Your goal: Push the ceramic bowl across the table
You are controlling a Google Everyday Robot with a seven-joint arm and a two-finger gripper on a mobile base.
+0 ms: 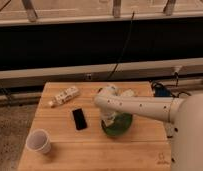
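The table [55, 159] fills the lower part of the camera view, a light wooden square with a small logo at its 5 o'clock corner. The white arm reaches in from 3 o'clock and crosses the right half of the top toward the middle.

The ceramic bowl [119, 128] sits just right of the table's centre, green inside with a darker rim. Most of its far half is covered by the arm, so only the near arc of the rim and some of the green interior show. A round bowl has no long axis, so the push direction depends only on which side the contact is made.

The end effector [108, 114] hangs at the bowl's 10 o'clock edge, over or against the far-left part of the rim; whether it touches cannot be told. I cannot tell how the end effector is set, but it points almost straight down.

From the end effector, the bowl lies toward 4 o'clock. A push from that side would probably send it toward the near-right part of the table, where the wood is bare up to the logo corner.

Smaller things lie to the left: a white paper cup [38, 142] near 8 o'clock, a dark phone [79, 119] just left of the bowl, and a white object [63, 96] at 10 o'clock.
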